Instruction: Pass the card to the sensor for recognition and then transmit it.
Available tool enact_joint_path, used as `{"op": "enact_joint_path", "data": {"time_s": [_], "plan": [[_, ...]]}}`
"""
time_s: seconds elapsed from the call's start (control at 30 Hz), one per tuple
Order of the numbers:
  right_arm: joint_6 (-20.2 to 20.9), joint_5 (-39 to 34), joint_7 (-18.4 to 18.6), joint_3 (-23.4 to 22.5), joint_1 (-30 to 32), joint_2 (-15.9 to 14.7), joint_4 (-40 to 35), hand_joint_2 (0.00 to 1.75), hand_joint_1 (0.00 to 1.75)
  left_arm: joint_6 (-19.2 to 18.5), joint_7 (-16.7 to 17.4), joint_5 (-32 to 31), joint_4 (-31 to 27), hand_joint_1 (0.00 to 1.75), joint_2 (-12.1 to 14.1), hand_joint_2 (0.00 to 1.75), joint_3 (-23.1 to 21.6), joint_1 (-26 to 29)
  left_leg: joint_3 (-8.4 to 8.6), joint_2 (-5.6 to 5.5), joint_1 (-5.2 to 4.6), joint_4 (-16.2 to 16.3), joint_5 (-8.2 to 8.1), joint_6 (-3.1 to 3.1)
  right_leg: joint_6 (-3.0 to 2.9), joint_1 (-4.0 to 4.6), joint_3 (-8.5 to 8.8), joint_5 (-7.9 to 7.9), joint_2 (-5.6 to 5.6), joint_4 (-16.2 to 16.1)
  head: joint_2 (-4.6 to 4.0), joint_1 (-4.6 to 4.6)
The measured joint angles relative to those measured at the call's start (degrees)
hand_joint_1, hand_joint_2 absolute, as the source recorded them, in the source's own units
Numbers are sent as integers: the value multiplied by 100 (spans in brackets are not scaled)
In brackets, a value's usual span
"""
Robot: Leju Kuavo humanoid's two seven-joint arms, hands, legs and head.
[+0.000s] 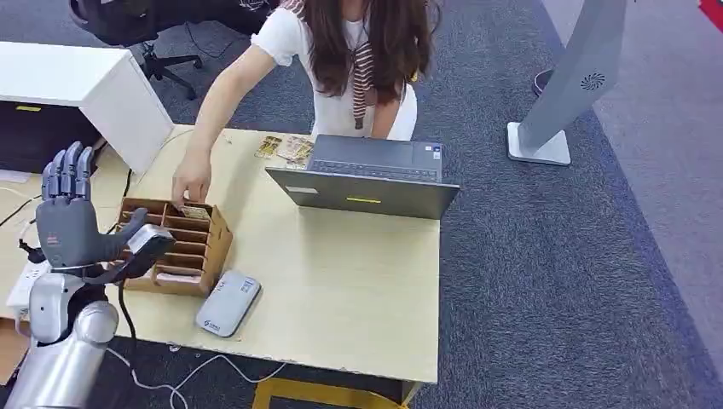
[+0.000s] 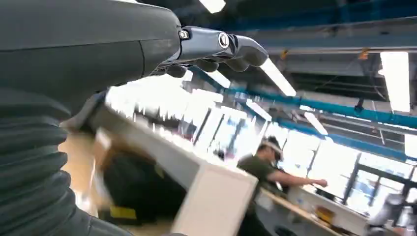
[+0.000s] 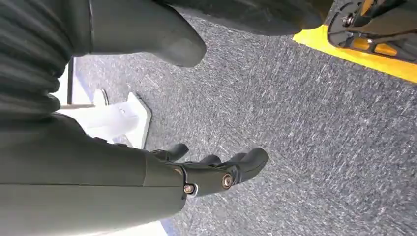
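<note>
The left robot hand (image 1: 70,213), fingers spread upward and holding nothing, hovers just left of the wooden card rack (image 1: 181,247) on the bench (image 1: 341,281), where a person's hand (image 1: 193,181) touches a card (image 1: 195,212); the right robot hand (image 3: 211,172) hangs open and empty over the floor.

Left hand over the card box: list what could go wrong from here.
1. A person's hand is in the slotted wooden box with a card; the raised left hand hovers right beside it, so reaching in now could strike that hand.
2. A cable runs under the left hand and might snag as the arm moves.
3. The card reader lies near the table edge; a clumsy press could push it off.
</note>
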Motion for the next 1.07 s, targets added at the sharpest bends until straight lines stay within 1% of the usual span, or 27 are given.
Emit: {"op": "enact_joint_path", "data": {"time_s": [0.03,0.1,0.13,0.2,0.27,0.3,0.33,0.37,0.4,0.43,0.47,0.5,0.53,0.57,0.63,0.67,0.7,0.77,0.8,0.83,0.9,0.93,1.0,1.07], "plan": [[-9,0,0,-11,13,2,0,175,0,-164,-256,597,-286,0,-63,175,92,208,1,1,0,0,-3,4,1,0,-1,-2,1,-1,0,-2],[-22,2,-2,-37,31,4,0,175,0,-521,-651,1537,-818,0,-208,175,324,630,0,1,-1,0,-11,8,10,-1,-1,-10,3,-2,0,-2],[-26,0,-4,-48,39,7,0,175,0,-764,-857,2031,-1080,0,-295,175,481,847,-1,1,-1,0,-16,7,10,-1,-1,-12,4,-2,0,-2],[-63,-11,-24,-92,60,18,0,175,0,-1443,-1300,3274,-1626,0,-525,175,919,1293,-1,1,-1,0,-22,5,12,-2,0,-20,5,-3,0,-2],[-105,-72,-55,-131,80,26,0,175,0,-2132,-1580,4290,-1989,0,-757,175,1387,1681,-1,1,-1,0,-29,9,7,-2,1,-24,5,-3,0,-2],[-122,-96,-61,-157,90,31,0,0,0,-2699,-1645,5045,-2187,0,-956,175,1787,1824,-1,2,-1,0,-32,14,9,-2,3,-27,5,-3,-2,-4],[-135,-94,-63,-194,99,37,0,0,0,-3314,-1552,5802,-2304,0,-1211,175,2239,1917,0,1,-1,0,-32,14,17,-2,3,-33,2,-3,0,0],[-144,-92,-61,-223,106,39,0,0,0,-3799,-1375,6415,-2340,0,-1382,175,2693,1949,-2,0,-1,-1,-35,18,17,-1,6,-37,-2,-3,0,-2],[-164,-72,-57,-247,112,44,0,0,0,-4250,-1073,7027,-2331,0,-1613,175,3274,1924,0,0,0,-1,-35,17,17,0,6,-37,-3,-3,0,-2],[-186,-48,-52,-269,115,48,0,0,0,-4628,-807,7387,-2279,0,-1747,175,3822,1872,4,2,1,-1,-35,17,16,1,5,-37,-1,-3,0,0],[-188,-48,-52,-286,120,52,0,0,0,-4959,-696,7521,-2179,0,-1881,175,4381,1808,7,4,2,-1,-37,14,16,2,5,-37,2,-2,0,-9],[-192,-41,-52,-299,125,52,0,0,0,-5178,-652,7512,-2110,0,-1983,175,4808,1761,9,3,2,-1,-36,14,16,1,5,-37,0,-2,0,-2],[-194,-35,-52,-315,127,55,0,0,0,-5305,-613,7503,-2064,0,-2077,175,5151,1713,8,-2,2,-1,-36,14,16,1,6,-38,-5,-2,0,-7],[-197,7,-50,-337,125,55,0,0,0,-5271,-442,7615,-2016,0,-2195,175,5494,1649,8,-9,2,-1,-35,14,15,1,10,-38,-12,-2,0,0],[-195,79,-15,-361,115,66,-2,0,0,-4888,54,8121,-1791,0,-2350,175,5994,1472,11,-15,1,-3,-35,14,16,1,22,-38,-20,-2,-2,0],[-194,112,-7,-365,110,72,-2,0,0,-4689,225,8390,-1571,0,-2376,175,6230,1393,12,-14,0,-4,-36,14,15,0,28,-38,-19,-2,0,-2],[-195,147,2,-367,107,77,-2,0,0,-4518,324,8635,-1234,0,-2391,175,6507,1336,17,-12,0,-5,-38,13,14,0,29,-40,-16,-2,0,-4],[-195,175,39,-369,107,81,0,0,0,-4419,329,8765,-516,0,-2408,175,6927,1279,25,-11,-1,-5,-39,11,12,-1,30,-42,-15,-2,0,-5],[-194,186,52,-372,108,81,0,175,0,-4401,289,8734,-146,0,-2417,175,7091,1261,24,-14,-2,-4,-38,12,12,-1,30,-42,-18,-2,0,2],[-195,201,50,-378,108,81,0,175,0,-4399,200,8662,267,0,-2443,0,7262,1246,23,-17,-2,-4,-38,12,12,-2,32,-44,-20,-3,0,2],[-197,210,28,-391,107,83,0,175,0,-4395,42,8458,955,0,-2511,0,7512,1228,23,-17,-8,-4,-39,13,13,-8,32,-44,-21,-5,0,2],[-194,208,13,-411,105,83,0,175,0,-4330,-23,8291,1352,0,-2579,0,7614,1216,23,-17,-14,-4,-41,16,14,-15,33,-45,-21,-5,0,-2],[-175,195,-26,-442,102,83,0,175,0,-4049,-157,7920,2000,0,-2721,0,7735,1199,25,-18,-18,-4,-45,22,18,-20,35,-47,-22,-6,0,0],[-138,234,-53,-461,103,83,0,175,0,-3588,-235,7444,2733,0,-2863,0,7776,1187,25,-18,-19,-2,-47,31,20,-20,37,-45,-22,-10,0,2]]}}
